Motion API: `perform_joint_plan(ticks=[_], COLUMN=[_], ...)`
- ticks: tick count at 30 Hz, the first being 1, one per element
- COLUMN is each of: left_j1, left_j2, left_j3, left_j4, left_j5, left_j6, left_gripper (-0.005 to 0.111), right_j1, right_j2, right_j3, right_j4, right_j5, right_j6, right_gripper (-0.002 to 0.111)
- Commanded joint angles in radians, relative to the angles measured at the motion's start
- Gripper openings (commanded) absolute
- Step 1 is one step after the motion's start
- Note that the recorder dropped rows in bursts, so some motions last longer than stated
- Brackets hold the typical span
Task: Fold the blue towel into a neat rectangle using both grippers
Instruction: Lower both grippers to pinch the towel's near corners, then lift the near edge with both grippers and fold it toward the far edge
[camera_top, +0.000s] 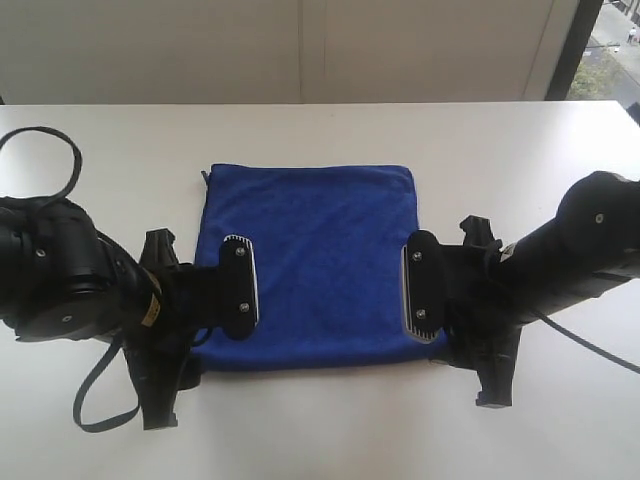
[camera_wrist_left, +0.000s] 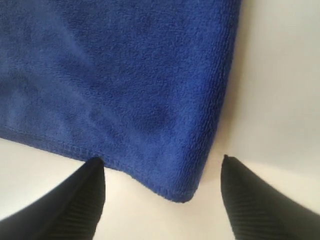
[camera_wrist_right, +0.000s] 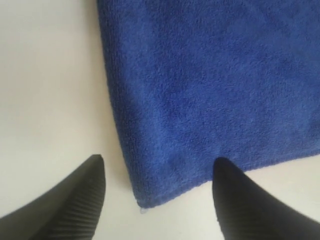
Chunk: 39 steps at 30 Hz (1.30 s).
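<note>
Blue towel (camera_top: 320, 255) shows whole in exterior view; wrist views catch only corners.

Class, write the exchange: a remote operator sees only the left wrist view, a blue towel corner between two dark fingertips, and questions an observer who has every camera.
Operator: How does the whole towel lie?
Observer: In the exterior view the blue towel lies flat on the white table, its outline nearly square.
Operator: Where is the other tool?
Observer: The right tool frames the opposite corner of the same edge, jaws open, holding nothing.
</note>
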Motion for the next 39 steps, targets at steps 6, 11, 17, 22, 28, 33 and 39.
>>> perform_joint_plan(ticks=[6,11,17,22,28,33,39], left_j1=[-0.002,-0.002,-0.002,-0.002,-0.002,-0.002,-0.002], left_j2=[0.064,0.070,0.071,0.071,0.088,0.108,0.106], left_j3=[0.006,0.006,0.006,0.006,0.006,0.006,0.006], left_j4=[0.029,0.031,0.033,0.033,0.033,0.033,0.033], left_j5=[0.003,-0.004,-0.004,-0.004,0.003,0.023,0.048], left_j6=[0.014,0.020,0.020,0.020,0.020,0.020,0.020], left_gripper=[0.070,0.070,0.070,0.059,0.056,0.026,0.000], right_j1=[0.003,0.003,0.003,0.003,0.003,0.003,0.003], right_j2=[0.002,0.034,0.083,0.112,0.134,0.134,0.123], right_j3=[0.009,0.008,0.008,0.008,0.008,0.008,0.008], right_j4=[0.006,0.002,-0.001,-0.001,-0.001,-0.001,-0.001], right_j5=[-0.029,-0.035,-0.045,-0.036,-0.045,-0.036,-0.036], right_j6=[-0.013,-0.013,-0.013,-0.013,-0.013,-0.013,-0.005], right_gripper=[0.059,0.059,0.057,0.048,0.028,0.009,0.000])
